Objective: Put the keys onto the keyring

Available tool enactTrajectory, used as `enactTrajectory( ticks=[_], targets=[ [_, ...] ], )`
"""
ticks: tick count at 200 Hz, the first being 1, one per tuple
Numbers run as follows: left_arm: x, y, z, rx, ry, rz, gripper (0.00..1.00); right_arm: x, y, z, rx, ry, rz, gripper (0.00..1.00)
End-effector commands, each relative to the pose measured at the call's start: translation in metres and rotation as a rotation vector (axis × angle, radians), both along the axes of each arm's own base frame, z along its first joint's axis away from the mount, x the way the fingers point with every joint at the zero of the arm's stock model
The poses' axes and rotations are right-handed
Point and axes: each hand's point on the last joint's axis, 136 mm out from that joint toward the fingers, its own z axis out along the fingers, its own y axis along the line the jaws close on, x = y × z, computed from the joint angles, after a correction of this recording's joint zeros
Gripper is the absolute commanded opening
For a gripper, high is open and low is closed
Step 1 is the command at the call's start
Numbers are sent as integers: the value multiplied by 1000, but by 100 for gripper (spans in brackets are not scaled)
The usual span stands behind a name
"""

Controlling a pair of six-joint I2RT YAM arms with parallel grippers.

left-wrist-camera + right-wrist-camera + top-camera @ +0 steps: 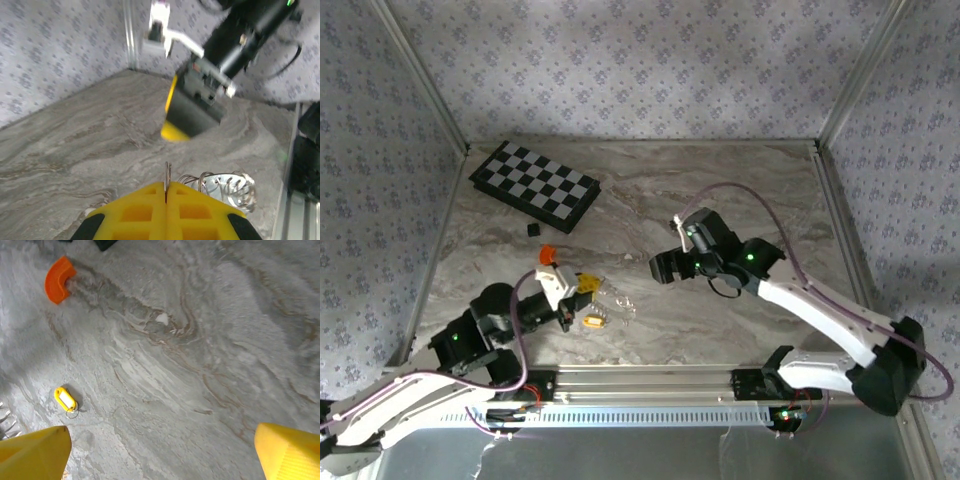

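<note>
The keyring (227, 187) is a cluster of thin silver rings and small silver pieces hanging from my left gripper above the marble table (720, 200). My left gripper (166, 189) is shut, its yellow fingers pinching one upright silver ring of that cluster. From above, the left gripper (582, 288) sits just left of the keyring (620, 301). A yellow key tag with a white label and a small ring lies flat on the table just in front of the cluster, also seen in the right wrist view (65, 399). My right gripper (665, 267) hovers open to the right of the keyring, with nothing between its fingers (35, 455).
An orange curved plastic piece (547, 253) lies behind the left gripper, also visible from the right wrist (57, 279). A black-and-white checkerboard (535, 185) lies at the back left, with a small black piece (532, 229) in front of it. Patterned walls enclose the table.
</note>
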Motion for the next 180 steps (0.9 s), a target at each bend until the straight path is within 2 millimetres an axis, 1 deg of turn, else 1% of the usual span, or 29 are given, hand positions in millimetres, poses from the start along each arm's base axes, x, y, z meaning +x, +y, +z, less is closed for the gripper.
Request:
enactTrajectory(
  ticks=[1,22,34,63,83,106,143,167,180],
  targets=[
    [8,22,20,-99,-10,109,0,-10,31,-12,24,-27,156,94],
    [8,34,28,-143,-13,144,0,-21,53,-20,6,-111,284,94],
    [8,40,28,-145,-12,162,0,-28,67,-23,19,-146,359,94],
    [8,51,29,-145,4,202,0,-46,95,-46,7,-172,535,93],
    [6,58,33,-163,10,208,0,-53,108,-62,4,-154,607,90],
    [3,64,36,-183,16,212,0,-65,117,-76,-2,-129,688,87],
    [3,74,36,-155,30,248,0,-85,124,-95,-30,-116,790,86],
    [4,83,35,-125,23,284,0,-96,126,-104,-52,-120,839,86],
    [4,88,36,-108,13,297,0,-98,129,-104,-48,-120,847,85]
  ],
)
